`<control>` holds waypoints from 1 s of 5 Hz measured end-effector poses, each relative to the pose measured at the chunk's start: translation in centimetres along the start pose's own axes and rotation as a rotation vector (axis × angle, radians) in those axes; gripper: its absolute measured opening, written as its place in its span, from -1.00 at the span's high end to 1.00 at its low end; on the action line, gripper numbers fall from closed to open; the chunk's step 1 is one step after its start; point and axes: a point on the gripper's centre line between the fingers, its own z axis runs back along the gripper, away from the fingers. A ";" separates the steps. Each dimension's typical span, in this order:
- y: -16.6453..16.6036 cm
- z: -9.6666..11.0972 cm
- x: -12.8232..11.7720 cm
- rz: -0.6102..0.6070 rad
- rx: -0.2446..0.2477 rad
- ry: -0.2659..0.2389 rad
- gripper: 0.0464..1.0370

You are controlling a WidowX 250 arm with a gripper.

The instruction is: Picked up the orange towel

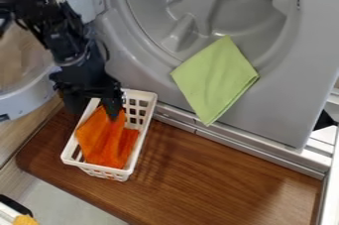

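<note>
Pictured with gripper (108,111) at orange towel (100,140) inside white basket (140,140); cannot tell if clamped; could drag basket along by lifting aslant.

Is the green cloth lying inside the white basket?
No, the green cloth hangs over the lower rim of the drum opening, beside the basket.

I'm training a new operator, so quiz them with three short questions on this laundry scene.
1. True or false: the orange towel lies inside the white basket.
2. Fill in the colour: the cloth draped at the rim of the gray drum opening is light ____.
3. Which thing is the black gripper at? (a) the light-coloured cloth (b) the orange towel (c) the drum's back wall

Key: 1. True; 2. green; 3. b
</note>
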 end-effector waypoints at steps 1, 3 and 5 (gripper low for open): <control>0.4 -2.6 -0.6 -0.008 0.041 0.042 -0.93; 0.0 -4.1 -0.8 -0.019 0.073 0.066 -0.82; -1.2 -4.6 -0.9 -0.053 0.075 0.103 0.39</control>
